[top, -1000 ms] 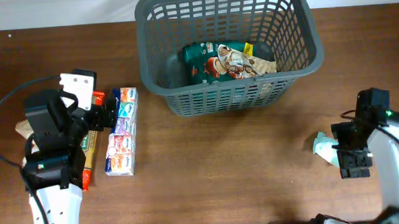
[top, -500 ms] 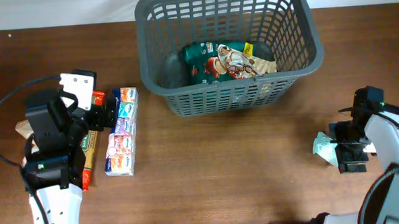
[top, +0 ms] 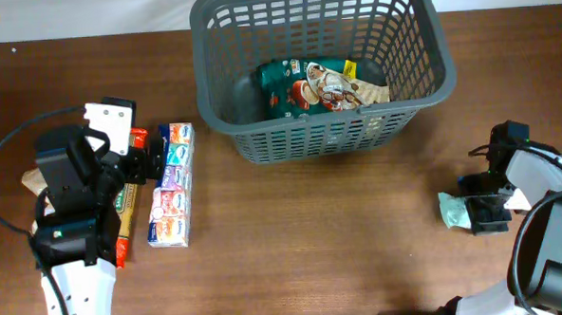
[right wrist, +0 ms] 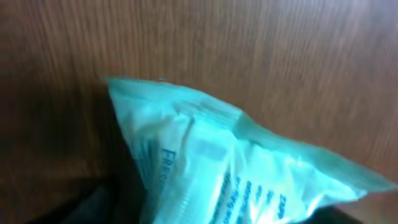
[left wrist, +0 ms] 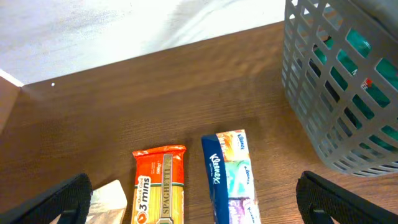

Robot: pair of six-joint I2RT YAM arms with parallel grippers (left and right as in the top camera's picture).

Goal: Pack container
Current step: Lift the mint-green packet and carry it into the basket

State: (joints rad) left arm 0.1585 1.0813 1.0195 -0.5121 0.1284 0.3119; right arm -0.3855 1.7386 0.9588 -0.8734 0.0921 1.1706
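The dark grey basket (top: 318, 137) stands at the back middle and holds a green snack packet (top: 321, 87). It also shows in the left wrist view (left wrist: 336, 93). My right gripper (top: 483, 212) is low on the table at the right. Its fingers (right wrist: 217, 214) are spread, with a pale green packet (top: 451, 210) between them, and this packet fills the right wrist view (right wrist: 236, 162). My left gripper (top: 144, 166) is open and empty. It hovers (left wrist: 199, 208) over the far ends of a spaghetti pack (left wrist: 158, 183) and a Kleenex pack (left wrist: 229, 168).
The spaghetti pack (top: 127, 216) and Kleenex pack (top: 171, 186) lie side by side at the left, in front of the basket's left corner. A silvery packet (left wrist: 109, 196) lies left of the spaghetti. The right arm's cable trails near the right edge.
My right arm has lowered and its gripper has come down onto the pale green packet, nudging it slightly. The left arm has not moved.
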